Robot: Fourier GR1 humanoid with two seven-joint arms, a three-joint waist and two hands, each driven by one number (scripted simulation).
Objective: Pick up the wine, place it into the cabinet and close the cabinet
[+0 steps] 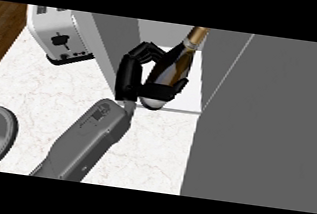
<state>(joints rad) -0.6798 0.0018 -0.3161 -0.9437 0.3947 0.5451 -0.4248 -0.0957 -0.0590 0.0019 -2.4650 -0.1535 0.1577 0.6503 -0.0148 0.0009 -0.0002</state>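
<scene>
From the head view, one grey forearm rose from the lower edge, and by where it entered I took it for the left, though I could not be sure. Its black hand (pixel 132 73) was curled round the wine bottle (pixel 172 70), fingers wrapped over the dark body low down, near the base. The bottle lay directly in that hand's grasp, its long axis tilted, running from the rounded base just beside the wrist up and away to the gold-foiled neck beyond the fingertips. That neck pointed into the cabinet (pixel 184 105), whose pale floor showed just under and past the hand, between a grey wall close on one side and the big open door (pixel 264 123) on the other. The bottle seemed partway through the opening; whether its base touched the shelf I could not tell. Setting it down looked like the next step. A toaster (pixel 61 35) stood well off on the counter (pixel 44 94), to the left of the hand. The other hand was nowhere in sight.
</scene>
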